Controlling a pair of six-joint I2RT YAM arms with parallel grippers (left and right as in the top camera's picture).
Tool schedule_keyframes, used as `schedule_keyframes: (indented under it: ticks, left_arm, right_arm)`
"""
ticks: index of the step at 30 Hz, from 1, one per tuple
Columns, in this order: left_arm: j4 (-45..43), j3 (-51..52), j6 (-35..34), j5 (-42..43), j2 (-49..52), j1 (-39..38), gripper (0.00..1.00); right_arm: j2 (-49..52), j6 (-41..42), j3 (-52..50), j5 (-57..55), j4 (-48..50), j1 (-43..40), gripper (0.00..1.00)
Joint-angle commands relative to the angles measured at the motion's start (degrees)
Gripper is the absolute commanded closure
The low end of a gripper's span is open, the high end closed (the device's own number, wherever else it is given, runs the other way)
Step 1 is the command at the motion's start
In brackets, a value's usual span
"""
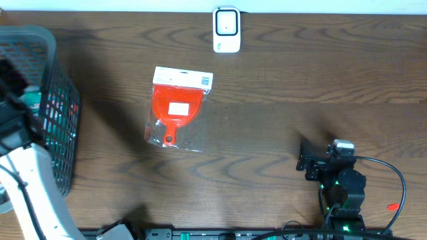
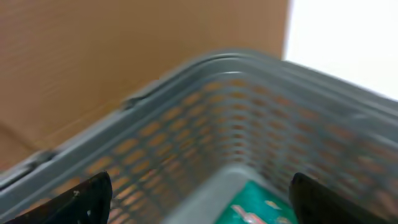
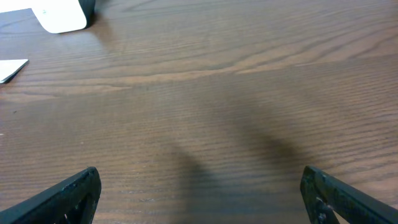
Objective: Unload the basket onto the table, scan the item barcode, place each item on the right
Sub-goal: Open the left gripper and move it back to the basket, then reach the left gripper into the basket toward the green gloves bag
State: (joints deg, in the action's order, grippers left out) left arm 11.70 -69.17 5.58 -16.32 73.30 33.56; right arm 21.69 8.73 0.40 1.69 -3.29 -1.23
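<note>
Two grippers are showing open jaws, and neither is holding anything. Nearest the base, the right gripper (image 1: 304,161) is hovering low over bare table (image 1: 300,80), its fingers spread wide in the right wrist view. The left gripper (image 2: 199,202) is hanging above the basket (image 1: 63,100) at the left edge, jaws likewise apart and empty.

Further out, the task's thing, a red plastic scoop (image 1: 175,112) sealed in a clear bag, is lying flat at mid-table, well apart from both grippers. Its handle is pointing toward the base and its white header card (image 1: 181,77) is pointing away. A small printed patch (image 1: 206,81) at the card's right corner is probably the barcode, though it is too small to read.

Handling, as a judgement: the bagged scoop is looking light and thin. The film is likely behaving as slippery and crinkly, while the scoop inside is lending stiffness. Lying flat, it is offering little to pinch. The handle end or a side edge is appearing the better hold, keeping the fingers off the header card.

The basket, of grey mesh, is holding a green packet (image 2: 255,208). Other contents, with red showing through the mesh, are too unclear to name.

Farthest, the white scanner (image 1: 227,30) is standing at the table's far edge, beyond the scoop.
</note>
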Motion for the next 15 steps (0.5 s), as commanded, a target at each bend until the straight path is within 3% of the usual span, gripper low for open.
schedule_keyframes:
  ticks: [1, 15]
  left_arm:
    - [0.74, -0.81, -2.03, 4.35, 0.42, 4.74, 0.09]
    - [13.90, -0.81, -0.39, 13.20, 10.97, 11.76, 0.09]
  right_arm:
    - [0.07, 0.68, -0.09, -0.15, -0.17, 0.15, 0.01]
    - [0.07, 0.68, -0.09, -0.17, 0.11, 0.15, 0.01]
